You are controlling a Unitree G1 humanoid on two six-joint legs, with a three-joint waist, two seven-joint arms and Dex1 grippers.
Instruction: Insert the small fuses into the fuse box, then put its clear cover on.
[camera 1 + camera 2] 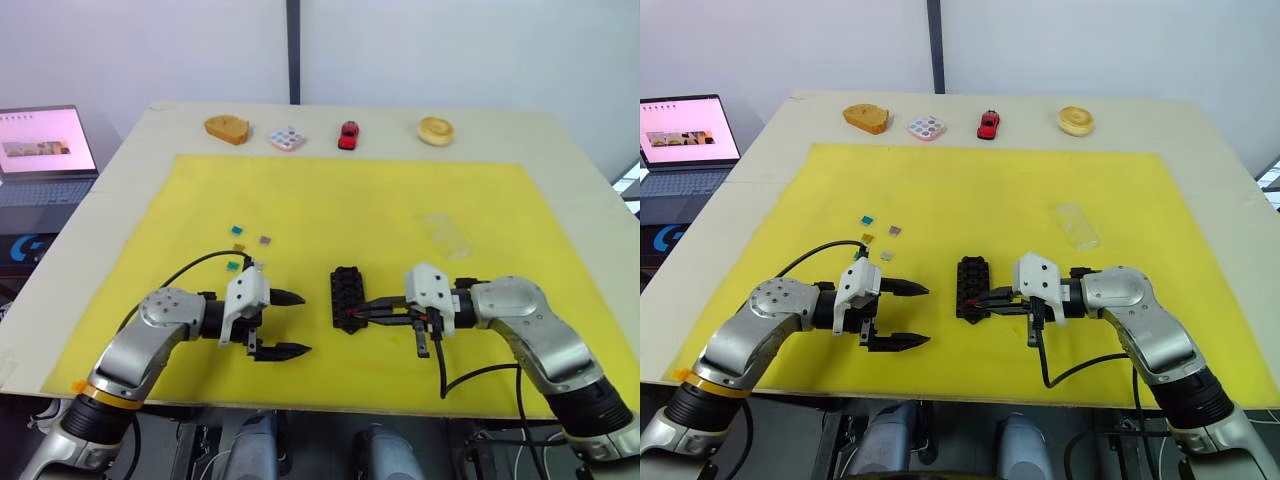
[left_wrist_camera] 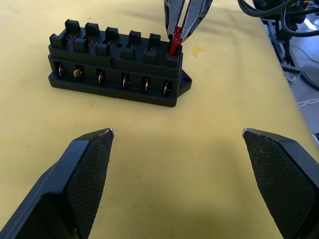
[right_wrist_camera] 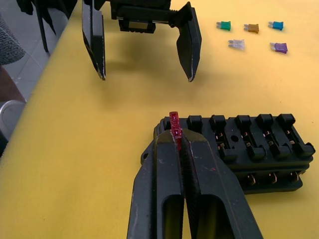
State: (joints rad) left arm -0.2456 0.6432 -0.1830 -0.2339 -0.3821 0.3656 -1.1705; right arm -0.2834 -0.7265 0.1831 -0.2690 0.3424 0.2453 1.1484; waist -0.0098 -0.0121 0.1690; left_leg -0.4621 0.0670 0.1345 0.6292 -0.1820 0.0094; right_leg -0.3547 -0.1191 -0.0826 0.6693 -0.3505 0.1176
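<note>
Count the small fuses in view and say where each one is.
6: the red fuse is pinched in the right gripper at the fuse box; green, amber, teal, grey, purple lie loose on the yellow mat.

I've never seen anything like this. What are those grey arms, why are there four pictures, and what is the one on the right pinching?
They are a humanoid robot's two arms. Two pictures come from cameras in its head, looking down at a yellow mat; the other two come from a camera on each wrist. The right gripper is shut on a tiny red fuse, held at the end slot of the black fuse box. The left gripper waits open beside it. Five more fuses lie loose on the mat, and the clear cover lies farther back.
</note>
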